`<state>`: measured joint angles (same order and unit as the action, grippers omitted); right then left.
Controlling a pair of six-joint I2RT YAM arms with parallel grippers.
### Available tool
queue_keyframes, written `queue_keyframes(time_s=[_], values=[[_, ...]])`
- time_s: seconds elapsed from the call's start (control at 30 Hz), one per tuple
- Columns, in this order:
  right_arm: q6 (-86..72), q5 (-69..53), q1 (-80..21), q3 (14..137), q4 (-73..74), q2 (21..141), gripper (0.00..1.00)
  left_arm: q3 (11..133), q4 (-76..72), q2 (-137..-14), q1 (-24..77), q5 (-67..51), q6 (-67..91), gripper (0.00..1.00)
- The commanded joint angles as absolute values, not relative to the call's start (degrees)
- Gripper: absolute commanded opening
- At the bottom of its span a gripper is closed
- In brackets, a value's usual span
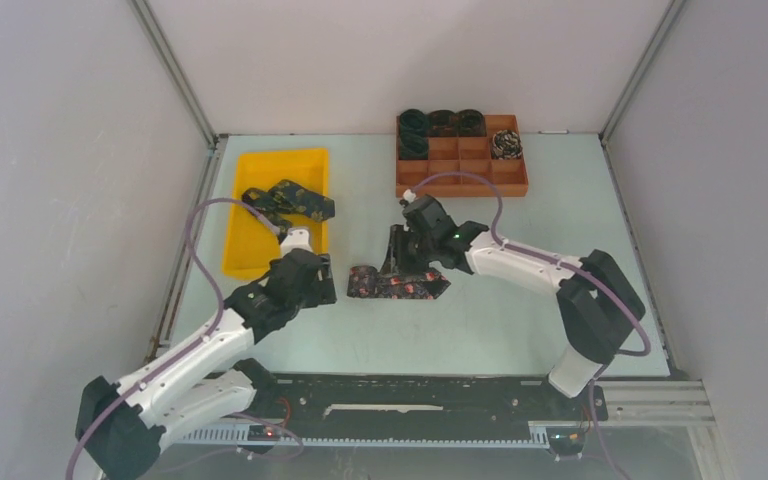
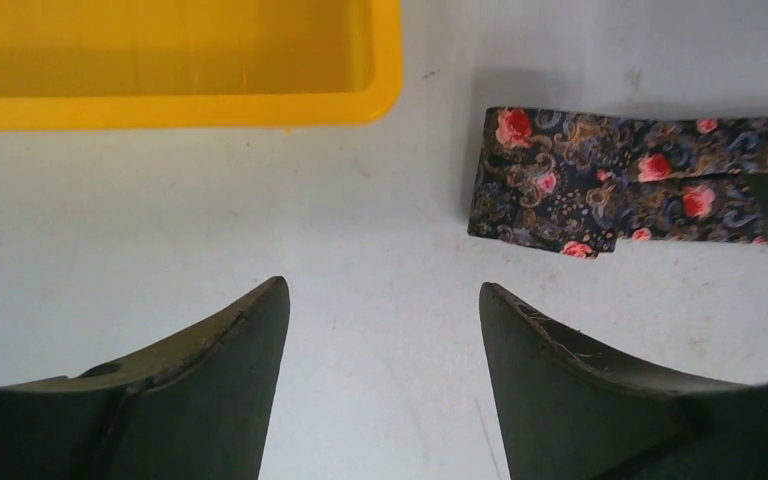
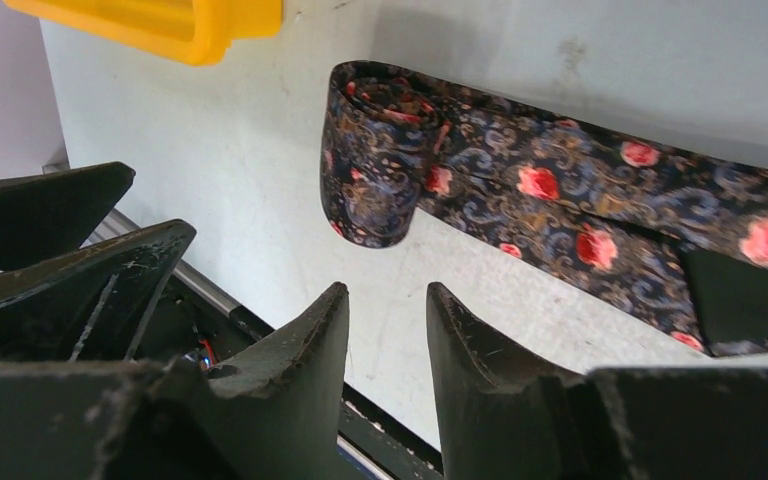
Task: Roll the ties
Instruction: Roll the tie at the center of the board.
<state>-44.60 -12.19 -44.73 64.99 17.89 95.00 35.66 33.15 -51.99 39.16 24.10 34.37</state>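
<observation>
Dark rose-patterned tie (image 1: 410, 288) lies partly rolled on table (image 1: 520, 300) — left gripper (image 2: 382, 285) spread wide and empty, tie at its two o'clock; right gripper (image 3: 386, 290) slightly parted, holding nothing.

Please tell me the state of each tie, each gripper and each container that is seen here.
red-flowered tie: on the table, rolled only at one end, the rest flat.
yellow-patterned tie: unrolled, lying across the yellow tray, reaching its right rim.
coiled ties: five, rolled, set in compartments of the brown organizer.
left gripper: open, empty.
right gripper: open, empty.
</observation>
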Motion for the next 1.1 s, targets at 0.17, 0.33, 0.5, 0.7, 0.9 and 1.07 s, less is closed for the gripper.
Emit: queue_keyframes(time_s=[0.17,0.33,0.5,0.7,0.9,1.07], values=[[-45.0,-10.6,-49.2,77.7,19.7,105.6,0.37,31.6,24.7,-48.2,29.1,8.3,32.8,0.76],[-45.7,-10.6,-50.0,80.4,21.3,109.4,0.34,31.6,22.4,-50.2,28.1,4.8,32.4,0.76],[-45.4,-9.7,-49.7,80.4,23.4,110.9,0.3,32.0,20.3,-53.2,27.4,2.6,32.5,0.76],[-44.8,-9.8,-49.3,79.7,23.6,111.9,0.26,32.7,16.2,-58.1,27.3,-1.5,32.1,0.76],[-44.5,-10.1,-48.1,77.9,23.0,111.5,0.24,33.5,11.5,-63.6,27.3,-5.7,31.6,0.77],[-44.2,-11.3,-47.3,76.7,22.0,111.6,0.23,34.9,8.8,-68.1,27.3,-7.5,31.4,0.78]])
